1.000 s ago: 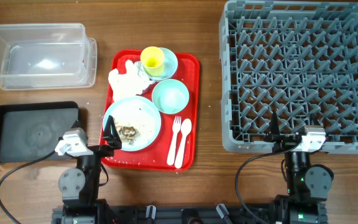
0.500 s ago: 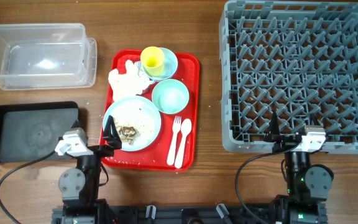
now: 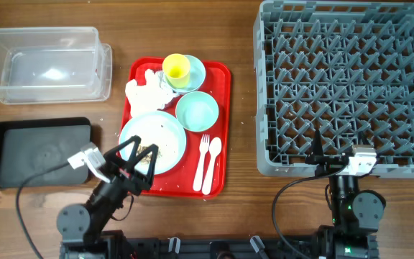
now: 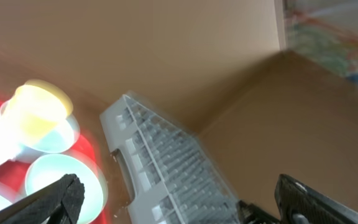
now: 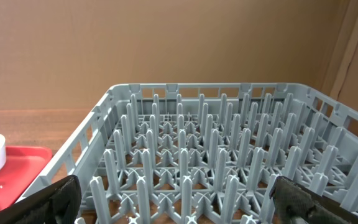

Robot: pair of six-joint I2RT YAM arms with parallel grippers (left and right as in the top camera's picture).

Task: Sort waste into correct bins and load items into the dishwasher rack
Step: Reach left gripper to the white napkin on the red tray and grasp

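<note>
My left gripper (image 3: 139, 154) is open and tilted over the near part of the light blue plate (image 3: 157, 131), its fingers either side of the brown-and-white food scraps (image 3: 150, 150). The plate lies on the red tray (image 3: 223, 79) with white napkins (image 3: 144, 90), a yellow cup (image 3: 176, 68) inside the small light blue bowl (image 3: 195, 74), a pale green bowl (image 3: 197, 111), a fork (image 3: 201, 162) and a spoon (image 3: 213, 162). The blurred left wrist view shows the cup (image 4: 39, 109) and the rack (image 4: 166, 168). My right gripper (image 5: 179, 205) is open at the grey rack's (image 3: 347, 86) near edge. No red sachet shows.
The clear tub (image 3: 45, 65) stands at the far left. The black tray (image 3: 38, 151) lies in front of it, just left of my left arm. The rack fills the right side and its pegs (image 5: 185, 143) fill the right wrist view.
My left arm has swung right and tipped over the plate, its fingers now showing spread apart. The right arm has not moved.
</note>
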